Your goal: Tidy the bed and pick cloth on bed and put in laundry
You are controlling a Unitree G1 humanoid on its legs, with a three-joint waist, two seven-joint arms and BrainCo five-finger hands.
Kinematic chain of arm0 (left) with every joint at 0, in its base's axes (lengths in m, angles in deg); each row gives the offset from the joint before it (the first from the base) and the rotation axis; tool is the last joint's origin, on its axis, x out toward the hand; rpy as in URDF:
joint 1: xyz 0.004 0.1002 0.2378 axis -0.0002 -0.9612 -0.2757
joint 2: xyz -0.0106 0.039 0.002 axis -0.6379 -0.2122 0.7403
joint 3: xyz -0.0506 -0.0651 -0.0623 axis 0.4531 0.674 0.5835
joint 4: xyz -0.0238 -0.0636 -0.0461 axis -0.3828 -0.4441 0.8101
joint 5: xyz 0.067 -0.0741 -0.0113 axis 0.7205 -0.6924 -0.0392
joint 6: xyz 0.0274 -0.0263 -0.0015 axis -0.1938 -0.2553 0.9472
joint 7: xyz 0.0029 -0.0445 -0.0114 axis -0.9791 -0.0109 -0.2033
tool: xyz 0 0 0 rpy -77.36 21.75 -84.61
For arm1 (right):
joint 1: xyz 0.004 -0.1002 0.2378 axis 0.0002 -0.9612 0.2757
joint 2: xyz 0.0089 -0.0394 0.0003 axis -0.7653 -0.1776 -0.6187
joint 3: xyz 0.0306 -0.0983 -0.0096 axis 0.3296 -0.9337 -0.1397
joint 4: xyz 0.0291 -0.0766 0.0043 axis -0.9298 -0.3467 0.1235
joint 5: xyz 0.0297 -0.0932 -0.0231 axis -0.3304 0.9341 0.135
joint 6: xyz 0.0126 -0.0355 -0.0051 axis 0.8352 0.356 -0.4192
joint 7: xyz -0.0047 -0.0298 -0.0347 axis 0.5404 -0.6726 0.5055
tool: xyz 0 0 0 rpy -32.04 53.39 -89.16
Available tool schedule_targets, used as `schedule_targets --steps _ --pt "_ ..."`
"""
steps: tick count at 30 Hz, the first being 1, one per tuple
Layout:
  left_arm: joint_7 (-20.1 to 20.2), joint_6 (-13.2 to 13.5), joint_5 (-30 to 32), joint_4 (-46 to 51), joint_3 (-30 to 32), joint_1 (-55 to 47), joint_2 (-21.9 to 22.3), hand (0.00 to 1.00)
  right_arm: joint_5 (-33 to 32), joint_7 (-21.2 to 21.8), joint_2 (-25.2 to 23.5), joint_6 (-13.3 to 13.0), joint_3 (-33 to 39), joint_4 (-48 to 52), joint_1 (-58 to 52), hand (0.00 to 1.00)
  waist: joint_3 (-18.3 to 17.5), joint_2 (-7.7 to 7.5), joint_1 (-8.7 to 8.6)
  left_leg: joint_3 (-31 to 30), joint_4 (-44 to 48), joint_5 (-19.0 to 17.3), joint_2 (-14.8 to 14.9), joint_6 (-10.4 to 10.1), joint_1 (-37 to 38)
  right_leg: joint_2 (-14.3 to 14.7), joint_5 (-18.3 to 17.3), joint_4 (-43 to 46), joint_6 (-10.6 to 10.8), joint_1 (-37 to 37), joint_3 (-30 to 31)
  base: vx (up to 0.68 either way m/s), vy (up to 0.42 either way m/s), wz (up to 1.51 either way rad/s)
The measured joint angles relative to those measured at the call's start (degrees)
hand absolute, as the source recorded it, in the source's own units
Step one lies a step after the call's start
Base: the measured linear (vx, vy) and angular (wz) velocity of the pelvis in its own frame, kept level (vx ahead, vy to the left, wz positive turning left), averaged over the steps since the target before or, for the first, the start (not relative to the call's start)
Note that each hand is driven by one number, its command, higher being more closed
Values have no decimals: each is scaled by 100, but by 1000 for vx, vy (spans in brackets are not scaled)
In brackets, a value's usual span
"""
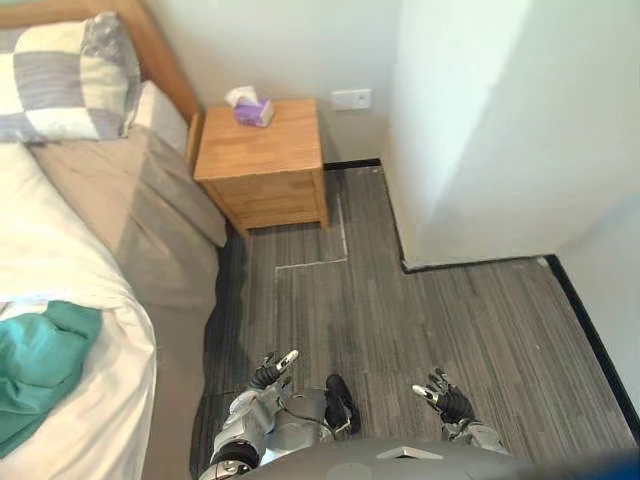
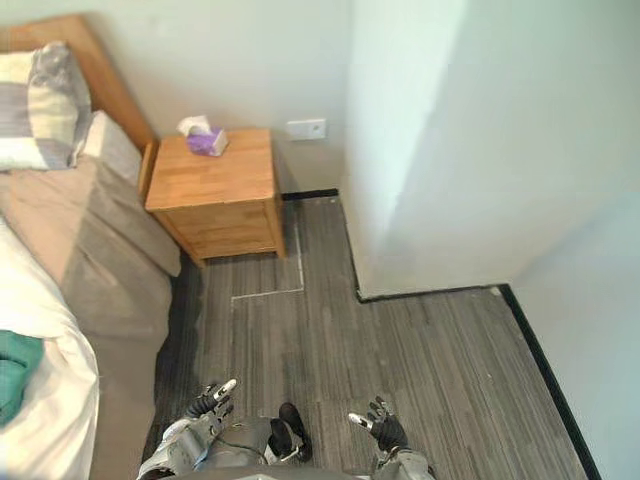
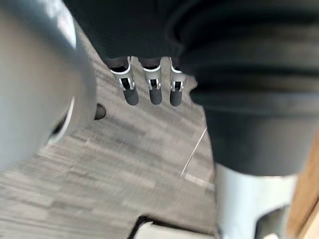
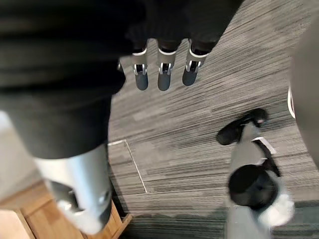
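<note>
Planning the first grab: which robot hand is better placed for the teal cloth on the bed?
Left, probably. The teal cloth lies on the bed to the robot's left; the left robot hand, open, is nearer it than the right robot hand, also open.

Left: bed side blocks | Ahead-left: wooden nightstand just beside bed | Right: white wall corner juts in | Clear: grey floor between

A teal cloth lies on the white duvet at near left, and the sheet beside it is taupe. The far pillow is checked grey and cream. The nightstand is honey-brown wood, its tissue box purple. The floor is streaked grey.
</note>
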Motion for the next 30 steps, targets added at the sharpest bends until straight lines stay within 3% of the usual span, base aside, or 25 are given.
schedule_targets --steps 1,2,3,6,9,11,12,14,15,17,19,22,25,26,28,30 --pt "0 5 11 -87 -78 -12 -66 0 -10 -7 23 -1 62 13 0 0 -1 -5 -10 -190 -127 -15 -82 -19 167 -162 167 811 -108 -282 20 505 83 106" --pt "0 2 21 -171 -154 -50 -140 0 -26 -28 117 11 76 16 1 0 2 -1 -7 -451 -322 -79 -201 -46 473 -418 164 2072 -224 -752 24 460 6 100" --pt "2 8 10 -312 -213 -93 -174 0 -24 -32 207 24 65 17 -11 0 14 19 -34 -666 -455 -86 -268 -43 730 -612 102 2788 -239 -1069 32 430 -16 110" --pt "-1 12 -64 -390 -348 -239 -230 0 -65 -26 292 -3 48 77 -82 0 -25 114 -144 -1347 -818 -110 -271 -84 1331 -801 -103 3278 -256 -1885 104 348 -66 120" --pt "3 41 -254 -505 -426 -237 -257 0 -253 -16 294 -165 47 86 -125 0 -38 139 -234 -2161 -960 -173 -129 -207 1732 -705 -427 2182 -222 -2386 213 273 -202 139" --pt "4 89 -275 -499 -420 -200 -214 0 -437 9 267 -293 22 89 -180 0 -58 152 -216 -2865 -897 -285 109 -407 1740 -187 -402 287 -204 -2529 763 250 -284 149" --pt "0 109 -275 -500 -418 -195 -212 0 -482 26 254 -325 25 90 -182 0 -57 152 -220 -3063 -875 -326 155 -477 1714 -61 -374 -126 -192 -2559 992 236 -328 156" --pt "-6 127 -236 -488 -235 -179 -245 0 -602 106 206 -435 -50 91 -250 0 -49 2 -235 -3757 -625 -634 146 -714 1600 164 130 -1417 -3 -2452 1938 252 -408 156" --pt "-10 128 -207 -496 -146 -181 -214 0 -650 117 177 -442 -82 87 -305 0 -74 -42 -238 -3905 -470 -772 166 -774 1567 204 422 -1414 -7 -2354 1996 314 -501 131" --pt "-8 146 1 -418 102 -280 6 0 -709 140 242 -506 -171 153 -283 0 -137 191 -179 -3648 -402 -856 441 -1020 1592 312 68 -921 -337 -2343 1584 269 -377 98" --pt "-11 165 23 -351 197 -378 103 0 -743 178 196 -544 -477 160 -175 0 -134 223 -165 -3653 -548 -762 593 -1219 1717 296 -206 -603 -537 -2313 1294 250 -285 73" --pt "-113 285 151 -264 323 -428 138 0 -877 217 196 -467 -701 168 -5 0 -149 213 -159 -3437 -244 -661 686 -1384 1542 267 -513 -465 -663 -2253 1048 238 -274 50" --pt "-128 349 101 -85 660 -467 177 0 -902 180 181 -331 -803 281 -43 0 -53 148 -178 -2843 2192 -347 863 -1678 373 228 -625 -916 -713 -1673 655 205 -228 74" --pt "-125 378 101 36 730 -465 192 0 -908 145 216 -294 -853 330 -75 0 5 190 -110 -2459 3340 -286 1151 -1686 -162 263 -660 -1098 -779 -1339 458 196 -143 43" --pt "-121 384 106 176 685 -491 173 0 -909 63 213 -260 -892 306 -123 0 23 199 -11 -1745 4114 -463 1624 -1612 -717 236 -720 -1270 -825 -912 213 198 -74 37" --pt "-131 384 112 180 579 -463 194 0 -909 49 193 -225 -1015 319 -75 0 24 179 -1 -936 3483 -620 1759 -1565 -917 80 -729 -1399 -758 -692 99 240 9 24"
